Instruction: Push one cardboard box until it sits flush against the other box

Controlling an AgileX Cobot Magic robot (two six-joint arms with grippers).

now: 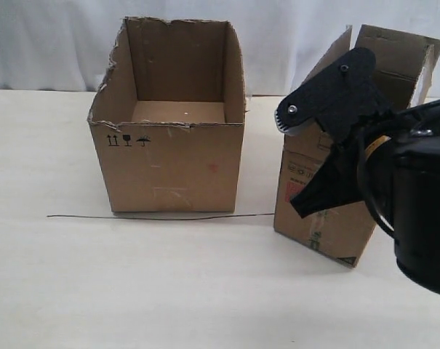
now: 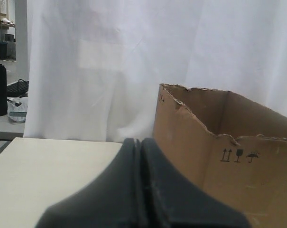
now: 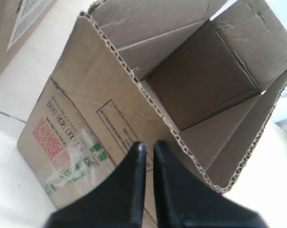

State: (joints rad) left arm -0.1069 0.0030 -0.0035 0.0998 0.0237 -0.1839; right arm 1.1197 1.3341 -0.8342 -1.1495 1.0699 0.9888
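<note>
Wide box (image 1: 169, 163): our landmark. It sits open-topped on the table (image 1: 132, 291), with a ragged rim and small black symbols on its near face.
Narrow box (image 1: 343, 236): it stands to the right of the wide box and apart from it, not flush, with a strip of bare table between them. It is turned slightly askew to the wide box. Its flaps stand up, and its near end carries a red label and green-printed tape.
Right gripper (image 3: 148, 145): we see it right of the wide box, in front of the narrow box's labelled end. Its fingers are drawn together with only a sliver between them and hold nothing. We cannot tell whether they touch the cardboard.
Left gripper (image 2: 139, 141): it is clenched on nothing, its fingers pressed together, and the wide box's corner rises beyond it.
Wire (image 1: 154, 217): a thin dark line on the table along the wide box's near bottom edge, running past it on both sides.
Curtain (image 1: 52, 43): white, hanging behind the wide box.
</note>
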